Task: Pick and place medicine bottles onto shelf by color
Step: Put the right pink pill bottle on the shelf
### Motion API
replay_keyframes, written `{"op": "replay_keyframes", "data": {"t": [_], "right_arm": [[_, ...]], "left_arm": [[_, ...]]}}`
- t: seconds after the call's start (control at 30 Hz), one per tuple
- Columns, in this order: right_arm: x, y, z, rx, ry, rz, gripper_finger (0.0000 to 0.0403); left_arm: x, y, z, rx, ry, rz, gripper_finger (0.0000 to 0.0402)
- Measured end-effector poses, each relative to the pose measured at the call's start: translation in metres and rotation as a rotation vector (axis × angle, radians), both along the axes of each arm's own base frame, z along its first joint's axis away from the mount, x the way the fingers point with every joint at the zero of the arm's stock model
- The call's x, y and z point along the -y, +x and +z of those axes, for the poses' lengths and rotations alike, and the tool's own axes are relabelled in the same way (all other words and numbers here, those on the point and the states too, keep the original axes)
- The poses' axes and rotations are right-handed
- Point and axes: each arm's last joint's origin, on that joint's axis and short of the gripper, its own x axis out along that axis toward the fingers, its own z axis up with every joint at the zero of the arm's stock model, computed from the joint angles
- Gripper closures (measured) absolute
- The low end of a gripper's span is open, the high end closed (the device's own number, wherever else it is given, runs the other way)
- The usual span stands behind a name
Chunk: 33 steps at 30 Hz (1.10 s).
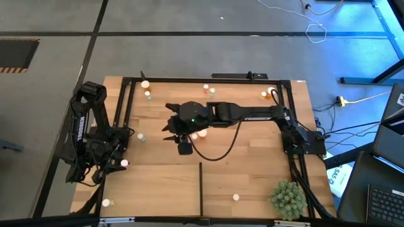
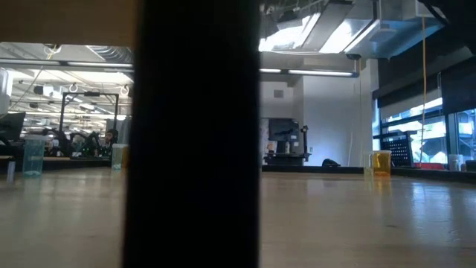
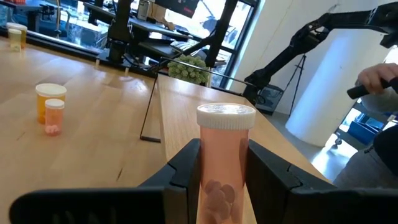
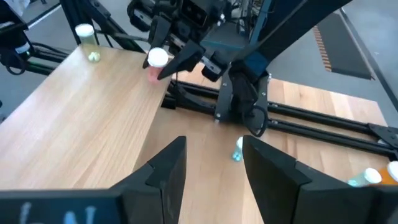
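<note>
An orange medicine bottle [image 3: 224,168] with a white cap stands between the fingers of my left gripper [image 1: 120,162], at the table's left edge. It also shows in the right wrist view as the capped bottle [image 4: 157,61]. My right gripper [image 4: 211,168] is open over the table's middle [image 1: 172,126], pointing toward the left arm, with nothing between its fingers. Two orange bottles [image 1: 199,133] stand on the table under the right arm. The shelf [image 1: 158,189] lies along the near edge, with a thin dark frame at its right end. One bottle [image 1: 236,197] stands on the table, right of the shelf. My left gripper pinches the orange bottle's body [image 3: 202,180] between its two fingers, just below the white cap. The fingers reach in level, one on each side. The bottle stands upright in the hold; its bottom is out of the picture.
More bottles stand along the far edge [image 1: 146,88] [image 1: 208,89] [image 1: 268,94], one at the left [image 1: 140,135] and one at the near left corner [image 1: 106,203]. A spiky green plant ball [image 1: 289,198] sits near right. A dark bar blocks the low view's middle.
</note>
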Motion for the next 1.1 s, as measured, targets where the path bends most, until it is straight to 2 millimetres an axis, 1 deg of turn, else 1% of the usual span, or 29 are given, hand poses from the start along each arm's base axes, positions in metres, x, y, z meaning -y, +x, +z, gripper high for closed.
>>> {"op": "replay_keyframes", "data": {"t": [0.33,0.43,0.63,1.1], "right_arm": [[0.0,0.0,0.0,-0.001,0.003,-0.001,0.0243],[0.0,0.0,0.0,0.0,0.003,-0.001,0.0243],[0.0,0.0,0.0,-0.001,0.003,-0.001,0.0243],[0.0,0.0,0.0,0.0,0.0,0.0,0.0243]], "left_arm": [[-0.001,0.0,0.002,-0.007,-0.015,0.0,0.0305],[-0.002,0.0,0.01,-0.012,-0.036,-0.002,0.0305],[-0.007,0.002,0.027,-0.001,0.009,-0.002,0.0305],[-0.022,0.006,0.075,-0.003,0.059,-0.007,0.0305]]}}
